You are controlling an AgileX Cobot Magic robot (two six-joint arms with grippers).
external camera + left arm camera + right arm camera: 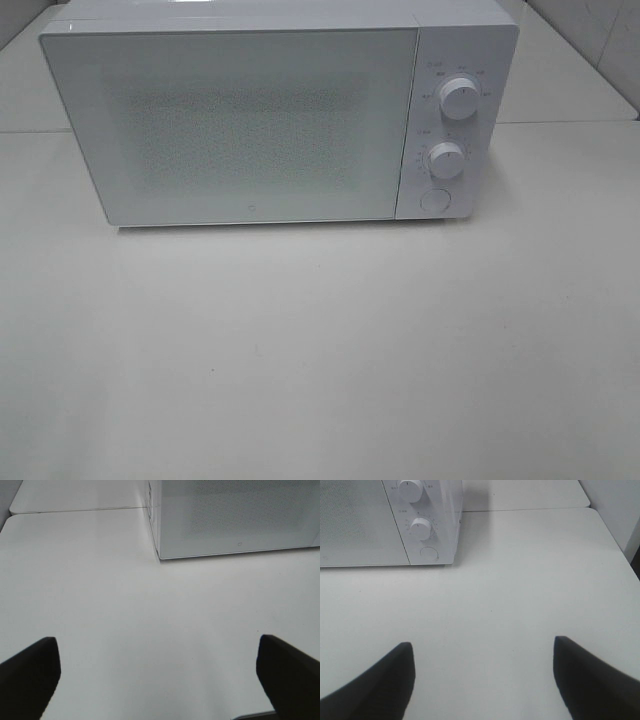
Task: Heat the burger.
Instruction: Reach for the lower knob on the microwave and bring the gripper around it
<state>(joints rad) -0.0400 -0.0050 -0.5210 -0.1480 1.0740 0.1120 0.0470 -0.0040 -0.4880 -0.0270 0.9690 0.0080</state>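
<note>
Burger shows in no view, and it may sit behind the shut microwave door [240, 125] — you cannot tell — so with your left hand [156, 647] and right hand [483, 645] both spread open and empty above the worktop [320, 350], progress is unclear.

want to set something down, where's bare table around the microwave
The widest free patch is the table in front of the microwave, running to the near edge of the view. Narrower bare strips lie to its left and to its right, beside the knobs. Nothing is crowded; only the microwave fills the back middle.
</note>
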